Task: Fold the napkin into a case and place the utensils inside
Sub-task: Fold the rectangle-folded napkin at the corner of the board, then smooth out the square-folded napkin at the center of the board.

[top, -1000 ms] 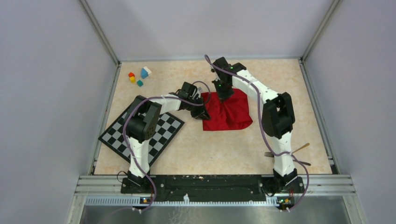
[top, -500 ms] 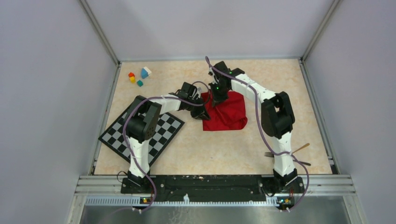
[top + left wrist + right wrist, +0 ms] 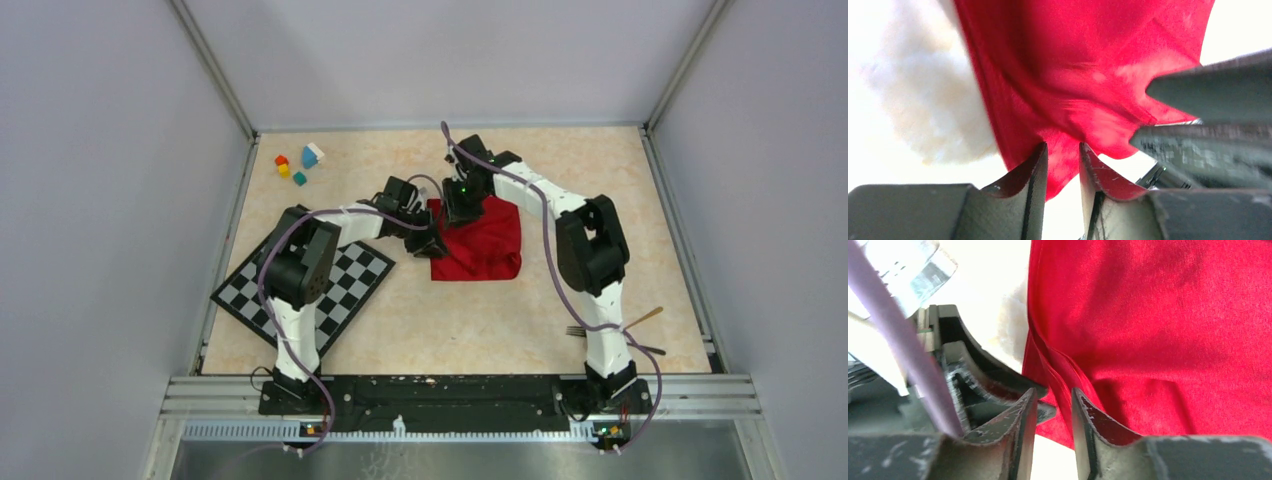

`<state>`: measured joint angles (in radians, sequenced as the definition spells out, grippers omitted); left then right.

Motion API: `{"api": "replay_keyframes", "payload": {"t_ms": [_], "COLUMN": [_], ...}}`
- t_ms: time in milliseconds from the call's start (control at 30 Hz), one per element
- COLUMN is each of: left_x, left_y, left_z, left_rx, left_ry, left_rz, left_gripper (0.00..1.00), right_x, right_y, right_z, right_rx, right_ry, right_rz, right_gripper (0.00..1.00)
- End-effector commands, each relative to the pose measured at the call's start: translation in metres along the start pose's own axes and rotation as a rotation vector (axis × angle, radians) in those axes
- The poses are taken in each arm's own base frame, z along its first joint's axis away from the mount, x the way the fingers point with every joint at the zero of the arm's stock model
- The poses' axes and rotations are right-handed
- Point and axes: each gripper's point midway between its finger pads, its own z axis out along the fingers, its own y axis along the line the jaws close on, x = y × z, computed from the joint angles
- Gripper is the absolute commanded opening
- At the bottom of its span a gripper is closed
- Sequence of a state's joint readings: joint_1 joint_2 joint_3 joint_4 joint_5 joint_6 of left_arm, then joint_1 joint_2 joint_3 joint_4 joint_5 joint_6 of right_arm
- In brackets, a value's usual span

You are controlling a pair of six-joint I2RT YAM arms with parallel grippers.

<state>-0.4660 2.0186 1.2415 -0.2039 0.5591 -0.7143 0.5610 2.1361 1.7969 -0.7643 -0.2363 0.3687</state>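
Along napkin (image 3: 488, 245) edge: left tool (image 3: 1063, 147), right tool (image 3: 1054, 392) (both parted).

This is a robotics lab test cell: the desk (image 3: 450, 330) is closed in by plain grey walls (image 3: 100, 200) and metal posts (image 3: 215, 70). A left arm (image 3: 300, 270) and a right arm (image 3: 590, 250), both robot arms carrying purple cables (image 3: 549, 255), are bolted to a metal rail (image 3: 450, 390) at its near edge. A checkerboard mat (image 3: 355, 280) and small coloured blocks (image 3: 298, 165) lie on the desk.

no legible text or markings
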Motion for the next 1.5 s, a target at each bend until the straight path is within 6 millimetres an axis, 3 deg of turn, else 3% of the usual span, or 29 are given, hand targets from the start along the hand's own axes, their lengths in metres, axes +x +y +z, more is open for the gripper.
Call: {"api": "replay_keyframes", "payload": {"t_ms": [0, 100, 200, 333, 400, 567, 700, 867, 1033, 1133, 1333, 1400, 1467], "left_x": [0.006, 0.004, -0.002, -0.004, -0.004, -0.009, -0.006, 0.008, 0.012, 0.012, 0.02, 0.02, 0.019], "left_y": [0.003, -0.001, -0.004, -0.022, -0.03, -0.066, -0.077, -0.056, -0.031, -0.013, 0.032, 0.034, 0.026], "left_z": [-0.04, -0.081, -0.115, -0.127, -0.122, -0.101, -0.066, -0.027, -0.007, -0.002, 0.005, 0.004, 0.001], "left_rx": [0.003, 0.056, 0.057, 0.135, 0.18, 0.261, 0.248, 0.182, 0.11, 0.038, -0.092, -0.1, -0.074], "left_ry": [-0.036, -0.089, -0.147, -0.118, -0.084, -0.058, 0.007, 0.07, 0.099, 0.104, 0.141, 0.137, 0.127], "left_rz": [-0.009, 0.007, 0.073, 0.132, 0.138, 0.221, 0.238, 0.193, 0.177, 0.168, 0.119, 0.119, 0.13], "left_gripper": [0.38, 0.47, 0.54, 0.64, 0.65, 0.65, 0.54, 0.51, 0.46, 0.45, 0.42, 0.42, 0.42], "right_x": [-0.009, -0.016, -0.022, 0.004, 0.015, 0.05, 0.055, 0.059, 0.055, 0.056, 0.096, 0.107, 0.102], "right_y": [0.015, 0.025, 0.024, -0.028, -0.045, -0.058, -0.063, -0.07, -0.068, -0.074, -0.096, -0.096, -0.086], "right_z": [-0.001, -0.027, -0.067, -0.077, -0.082, -0.075, -0.078, -0.091, -0.084, -0.074, -0.061, -0.065, -0.081], "right_rx": [-0.11, -0.243, -0.362, -0.299, -0.311, -0.306, -0.269, -0.209, -0.237, -0.216, -0.073, -0.041, -0.055], "right_ry": [-0.048, -0.119, -0.213, -0.232, -0.262, -0.222, -0.241, -0.267, -0.285, -0.262, -0.19, -0.173, -0.205], "right_rz": [0.023, 0.058, 0.103, 0.173, 0.214, 0.239, 0.206, 0.159, 0.157, 0.175, 0.161, 0.133, 0.098], "right_gripper": [0.35, 0.41, 0.44, 0.44, 0.43, 0.32, 0.31, 0.4, 0.44, 0.43, 0.43, 0.43, 0.43]}}
